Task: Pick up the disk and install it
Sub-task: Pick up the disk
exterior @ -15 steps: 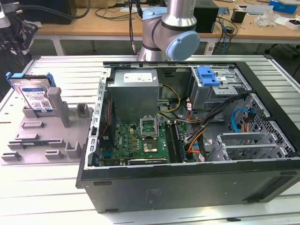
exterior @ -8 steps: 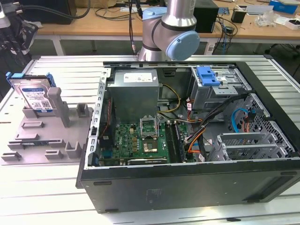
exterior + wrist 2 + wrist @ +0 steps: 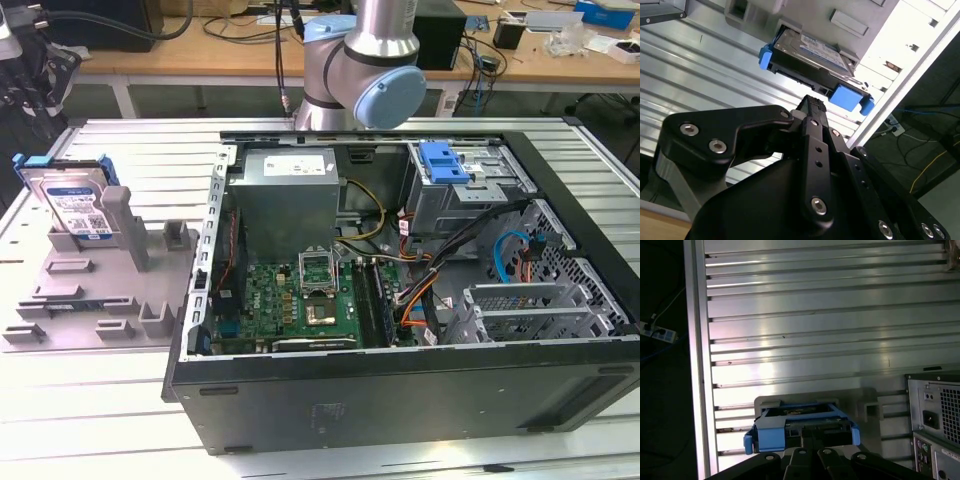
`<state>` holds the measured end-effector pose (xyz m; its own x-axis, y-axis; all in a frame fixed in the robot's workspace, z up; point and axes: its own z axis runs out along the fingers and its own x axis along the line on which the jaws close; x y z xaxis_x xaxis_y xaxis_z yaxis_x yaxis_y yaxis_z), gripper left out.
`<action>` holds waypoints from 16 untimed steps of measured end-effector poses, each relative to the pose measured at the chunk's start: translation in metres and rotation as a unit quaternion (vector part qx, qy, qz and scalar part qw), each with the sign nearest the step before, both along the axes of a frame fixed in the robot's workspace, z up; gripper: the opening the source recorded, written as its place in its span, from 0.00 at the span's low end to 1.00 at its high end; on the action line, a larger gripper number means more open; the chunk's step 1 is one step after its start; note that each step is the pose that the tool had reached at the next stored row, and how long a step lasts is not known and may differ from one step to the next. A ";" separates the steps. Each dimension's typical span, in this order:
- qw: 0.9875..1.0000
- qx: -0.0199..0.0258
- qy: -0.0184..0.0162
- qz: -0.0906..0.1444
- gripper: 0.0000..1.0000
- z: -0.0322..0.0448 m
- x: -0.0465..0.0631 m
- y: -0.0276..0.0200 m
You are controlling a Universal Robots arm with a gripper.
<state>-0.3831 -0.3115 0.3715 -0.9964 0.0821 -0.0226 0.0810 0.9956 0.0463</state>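
Second wrist view is showing the end effector (image 3: 812, 102) pointing at the disk (image 3: 810, 52) just beyond it; it is shut, with nothing in it. The disk is standing on edge in a grey holder (image 3: 120, 290), probably so that its upper edge is offering a grip. The exterior view is adding the open case (image 3: 400, 395) beside the holder, both on the ribbed surface (image 3: 150, 150).

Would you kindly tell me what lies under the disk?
The disk stands on edge in the grey holder, which lies on the ribbed metal table. The holder's wall hides the disk's lower edge.
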 end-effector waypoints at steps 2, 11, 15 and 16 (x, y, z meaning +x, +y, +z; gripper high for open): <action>1.000 0.000 0.000 0.000 0.11 0.0000 0.000 0.0000; 1.000 0.000 0.000 0.000 0.11 0.0000 0.000 0.0003; 1.000 0.000 0.000 0.000 0.11 -0.0001 0.000 0.0008; 1.000 0.000 0.003 0.003 0.11 0.0000 0.000 0.0007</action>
